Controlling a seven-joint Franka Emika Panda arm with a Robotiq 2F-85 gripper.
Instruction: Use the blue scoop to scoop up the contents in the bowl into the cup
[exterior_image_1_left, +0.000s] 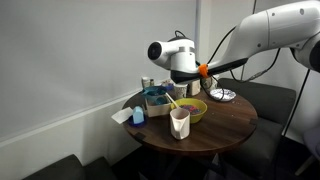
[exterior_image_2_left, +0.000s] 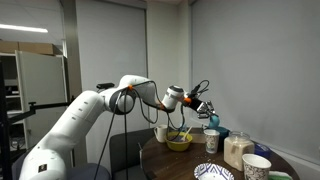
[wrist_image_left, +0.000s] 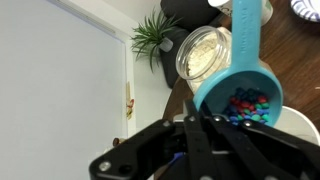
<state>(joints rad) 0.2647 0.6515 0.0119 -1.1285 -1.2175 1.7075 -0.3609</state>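
My gripper (wrist_image_left: 197, 125) is shut on the blue scoop (wrist_image_left: 240, 85). The scoop carries a heap of small dark, red and blue bits (wrist_image_left: 250, 104). In both exterior views the gripper (exterior_image_1_left: 177, 88) (exterior_image_2_left: 205, 107) hangs above the round table, with the scoop (exterior_image_2_left: 212, 118) just below it. The yellow-green bowl (exterior_image_1_left: 195, 111) (exterior_image_2_left: 180, 141) sits under and beside the gripper, with a pale spoon (exterior_image_1_left: 172, 101) leaning in it. The off-white cup (exterior_image_1_left: 180, 123) (exterior_image_2_left: 160, 133) stands next to the bowl. The bowl's contents are small colourful bits.
The round wooden table (exterior_image_1_left: 225, 120) also holds a blue container (exterior_image_1_left: 155, 98), a glass jar of pale grains (wrist_image_left: 205, 52) (exterior_image_2_left: 238, 150), white cups (exterior_image_2_left: 211, 141) (exterior_image_2_left: 257, 165) and a blue-patterned bowl (exterior_image_2_left: 213, 172). A potted plant (wrist_image_left: 155, 35) stands by the wall.
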